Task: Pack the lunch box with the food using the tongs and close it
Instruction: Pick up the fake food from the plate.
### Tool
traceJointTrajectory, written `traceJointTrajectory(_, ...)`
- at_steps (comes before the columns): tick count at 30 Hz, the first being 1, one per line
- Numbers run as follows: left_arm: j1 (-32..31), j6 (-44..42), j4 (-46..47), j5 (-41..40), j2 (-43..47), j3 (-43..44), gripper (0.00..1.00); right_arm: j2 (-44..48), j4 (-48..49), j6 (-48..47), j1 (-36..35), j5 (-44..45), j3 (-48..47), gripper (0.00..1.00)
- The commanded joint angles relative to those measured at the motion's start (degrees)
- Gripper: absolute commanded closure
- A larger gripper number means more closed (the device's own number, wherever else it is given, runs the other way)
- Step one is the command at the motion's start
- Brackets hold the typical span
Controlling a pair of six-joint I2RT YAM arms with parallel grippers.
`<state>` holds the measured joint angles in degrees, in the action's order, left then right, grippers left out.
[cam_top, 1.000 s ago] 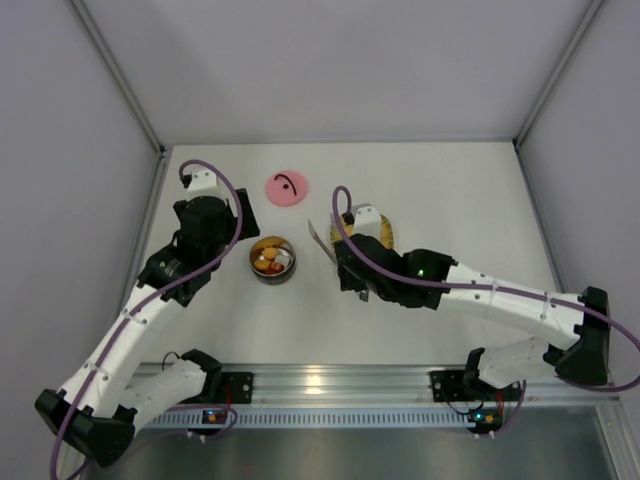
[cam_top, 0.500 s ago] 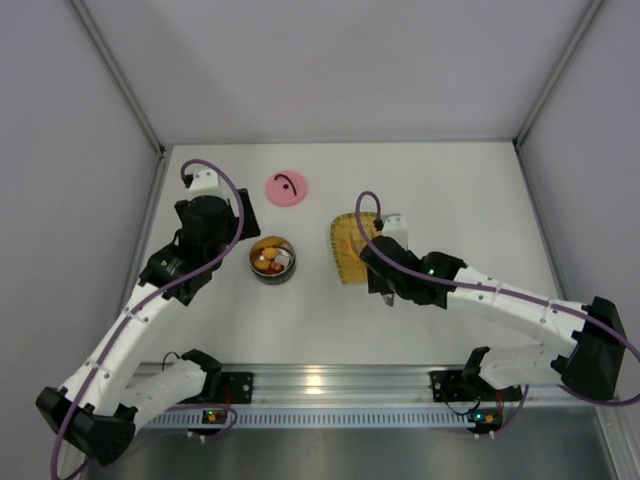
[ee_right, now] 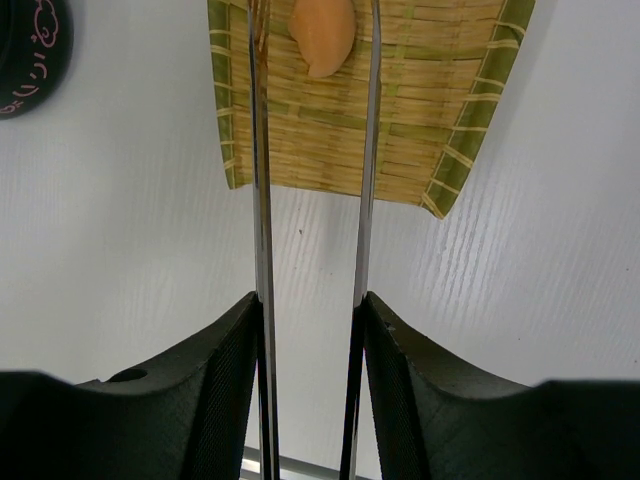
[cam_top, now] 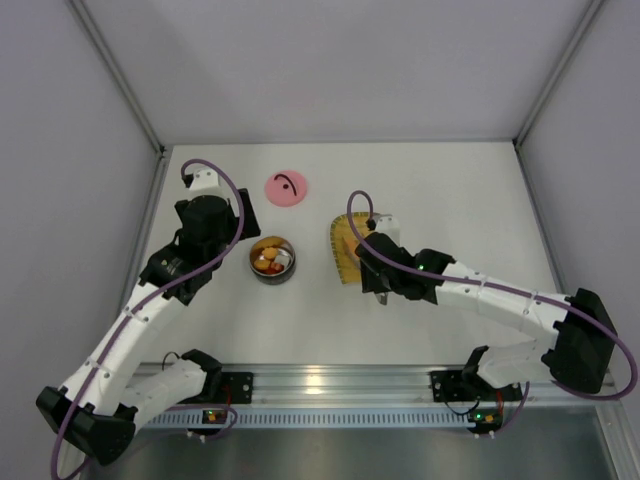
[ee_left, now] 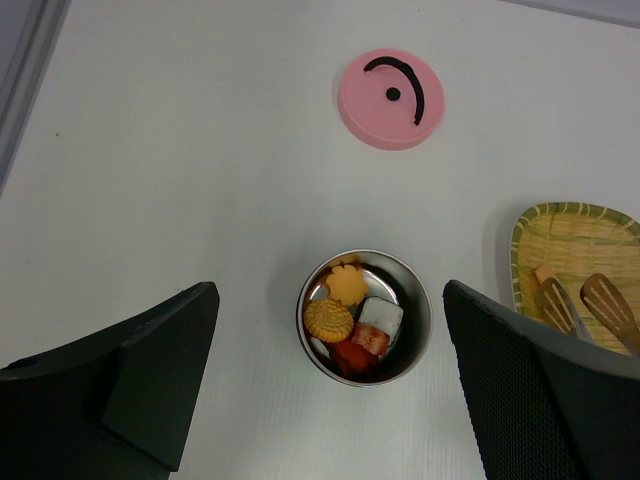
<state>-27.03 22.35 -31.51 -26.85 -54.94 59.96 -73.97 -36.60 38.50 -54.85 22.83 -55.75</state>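
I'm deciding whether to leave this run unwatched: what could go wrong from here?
1. The right gripper holds the long slim metal tongs well back from their tips. The smooth orange food piece lies between their arms on the yellow woven tray; it may slip out or get pushed along.
2. The small round steel bowl already looks fairly full, so another piece might sit high and keep the flat round pink lid from seating.

R wrist: tongs [ee_right: 257,160] tips, tray [ee_right: 400,130] cut off at top
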Motion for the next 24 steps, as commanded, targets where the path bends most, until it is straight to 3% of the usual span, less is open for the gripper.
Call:
traceJointTrajectory(1, 0.22, -0.46, 1.36, -0.92, 0.01, 1.03, 0.01, 0.15, 4.60, -0.53, 1.76, -0.77, 0.90, 0.57)
traceJointTrajectory(12, 0.31, -0.46, 1.36, -1.10, 0.01, 0.94, 0.01, 1.90, 8.56, -0.18, 4.14, -6.04, 3.98, 0.59)
traceJointTrajectory(24, 0.22, -0.29, 1.19, -1.10, 0.01, 0.94, 0.01, 3.92, 7.33, -0.18, 4.22, -5.69, 3.54, 0.74)
